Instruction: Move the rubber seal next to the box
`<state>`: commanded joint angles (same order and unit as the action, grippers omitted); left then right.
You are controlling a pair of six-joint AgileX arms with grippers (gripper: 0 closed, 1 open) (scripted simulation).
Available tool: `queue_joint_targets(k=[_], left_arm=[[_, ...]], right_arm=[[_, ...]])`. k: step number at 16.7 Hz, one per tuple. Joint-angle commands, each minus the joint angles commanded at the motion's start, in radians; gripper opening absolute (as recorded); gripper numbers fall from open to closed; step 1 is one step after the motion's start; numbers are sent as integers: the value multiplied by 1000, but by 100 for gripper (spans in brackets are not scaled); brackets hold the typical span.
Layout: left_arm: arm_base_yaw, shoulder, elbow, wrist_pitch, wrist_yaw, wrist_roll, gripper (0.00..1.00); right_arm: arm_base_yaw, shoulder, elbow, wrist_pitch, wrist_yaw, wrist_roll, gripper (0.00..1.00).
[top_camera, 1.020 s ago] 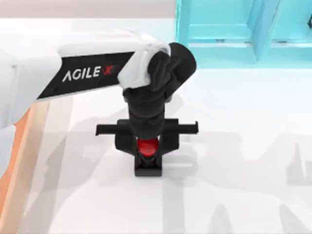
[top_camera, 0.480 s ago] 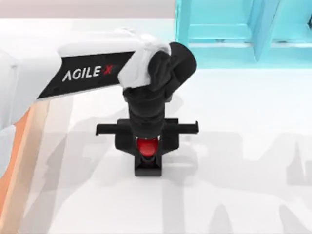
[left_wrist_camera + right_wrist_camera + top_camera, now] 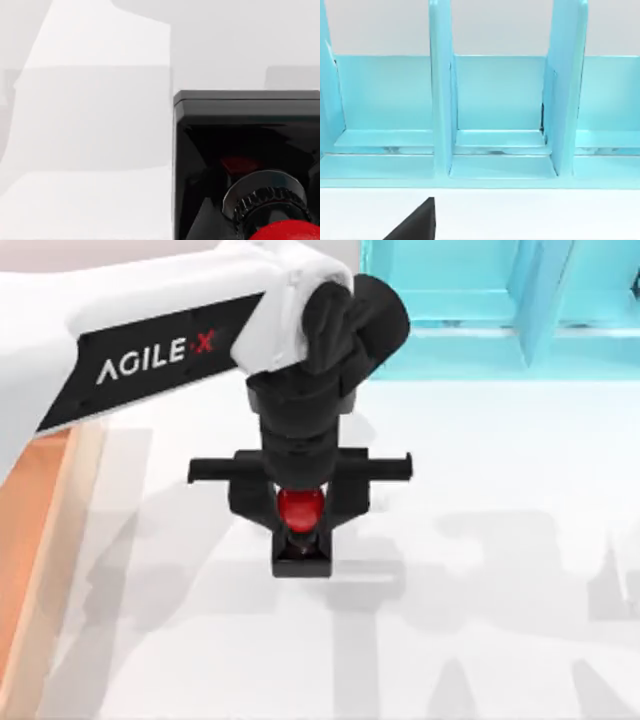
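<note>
Top view: left claw (image 3: 300,515) pinching the small black-based rubber seal with glossy red knob (image 3: 300,508), mid-table on the white table (image 3: 500,590). Well apart at the left edge, the shallow light-wood box with orange-brown inside (image 3: 30,540); cyan compartmented shelf frame (image 3: 450,330) at upper right.

Left wrist view: close on the seal's black block and red knob (image 3: 280,231).

Right wrist view: facing the cyan shelf compartments (image 3: 495,100); right claw's state, cannot tell.

White desk (image 3: 500,570) carries a cyan shelf frame (image 3: 470,310) at upper right of the frame and a wooden box (image 3: 40,540) at the left edge.
</note>
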<state>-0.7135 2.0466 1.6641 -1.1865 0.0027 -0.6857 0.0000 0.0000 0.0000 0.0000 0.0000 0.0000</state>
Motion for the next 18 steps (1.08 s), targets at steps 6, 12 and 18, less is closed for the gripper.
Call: queue_joint_targets(k=[6,12,18], left_arm=[[22,-33,-30,-14,0,21,0],[166,-360,-213,-138,-1,156,0],[302,-654,-390,-260,-3,291,0]], right_arm=[[0,0,0,0,0,0,100],[0,0,0,0,0,0,100],[0,0,0,0,0,0,100]])
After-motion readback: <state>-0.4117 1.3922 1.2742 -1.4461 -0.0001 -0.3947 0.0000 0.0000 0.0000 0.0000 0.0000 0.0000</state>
